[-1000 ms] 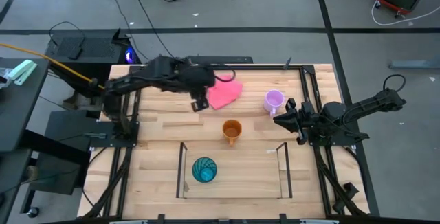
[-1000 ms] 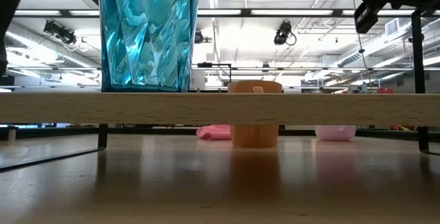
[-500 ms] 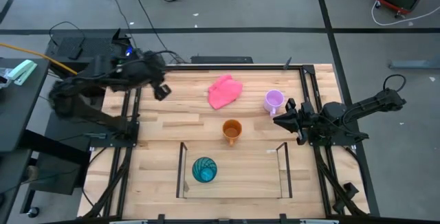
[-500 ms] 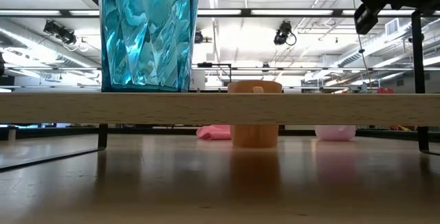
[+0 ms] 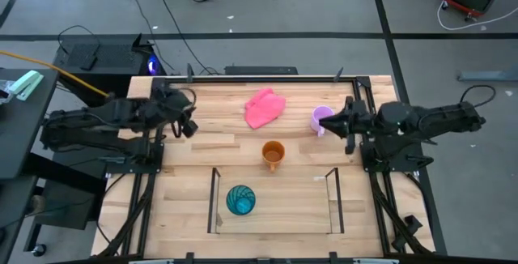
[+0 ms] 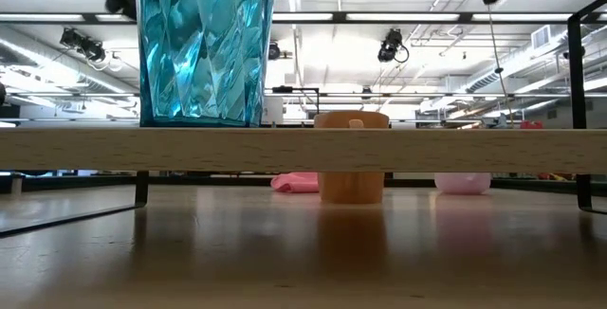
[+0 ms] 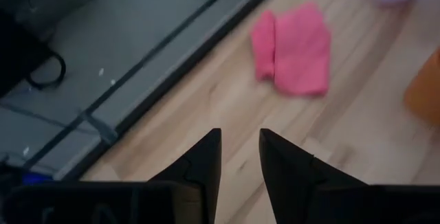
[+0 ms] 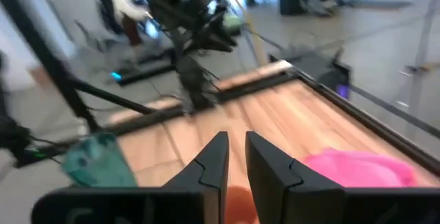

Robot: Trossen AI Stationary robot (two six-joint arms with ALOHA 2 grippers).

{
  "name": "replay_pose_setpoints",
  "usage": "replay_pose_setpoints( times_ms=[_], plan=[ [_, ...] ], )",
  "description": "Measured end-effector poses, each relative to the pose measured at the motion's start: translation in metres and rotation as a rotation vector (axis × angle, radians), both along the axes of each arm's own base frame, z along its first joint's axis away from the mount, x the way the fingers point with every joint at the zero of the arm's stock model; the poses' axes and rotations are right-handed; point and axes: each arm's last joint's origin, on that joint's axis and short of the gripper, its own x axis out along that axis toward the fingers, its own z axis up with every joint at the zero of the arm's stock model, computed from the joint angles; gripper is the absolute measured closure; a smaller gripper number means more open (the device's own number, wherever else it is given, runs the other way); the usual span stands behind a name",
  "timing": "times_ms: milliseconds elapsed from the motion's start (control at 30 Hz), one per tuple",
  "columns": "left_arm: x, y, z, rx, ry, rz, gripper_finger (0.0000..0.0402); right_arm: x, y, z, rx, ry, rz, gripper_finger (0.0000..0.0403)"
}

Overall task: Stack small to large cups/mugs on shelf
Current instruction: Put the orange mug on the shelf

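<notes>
So: right pincer (image 5: 328, 123), fingers slightly apart and empty, sits beside the lilac mug (image 5: 321, 119) far right on the table (image 5: 194, 155). It's light, rigid, slick; pinch the rim wall opposite the handle. Left pincer (image 5: 185, 126) open, still moving.

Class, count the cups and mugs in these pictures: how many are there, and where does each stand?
3. The teal tumbler stands on the shelf; the orange mug sits mid-table; the lilac mug is near the right gripper.

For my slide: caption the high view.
Tumbler on shelf; orange mug and purple mug wait on table.
</notes>
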Motion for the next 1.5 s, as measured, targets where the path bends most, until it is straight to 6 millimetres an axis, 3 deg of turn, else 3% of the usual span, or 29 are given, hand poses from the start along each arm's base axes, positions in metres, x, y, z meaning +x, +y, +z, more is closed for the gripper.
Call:
replay_pose_setpoints(
  times_ms=[233,433,633,833,1100,1500],
  plan=[
    [-0.003,-0.004,-0.053,-0.056,0.01,0.033,0.0294,0.049,-0.013,0.039,0.003,0.301,-0.047,0.0345],
    [-0.007,-0.011,-0.063,-0.06,-0.037,-0.008,0.0294,0.106,-0.031,0.046,0.018,0.543,0.01,0.0345],
    [-0.013,-0.017,-0.065,-0.07,-0.069,-0.042,0.0294,0.156,-0.045,0.03,0.091,0.734,0.117,0.0336],
    [-0.016,-0.022,-0.073,-0.038,-0.052,-0.053,0.0294,0.185,-0.052,0.003,0.13,0.941,0.137,0.0305],
    [-0.018,-0.022,-0.089,0.015,-0.006,-0.033,0.0294,0.207,-0.047,-0.029,0.109,1.06,0.228,0.0288],
    [-0.018,-0.022,-0.09,0.024,-0.013,-0.023,0.0294,0.228,-0.054,-0.068,0.07,1.159,0.281,0.0297]
  ],
)
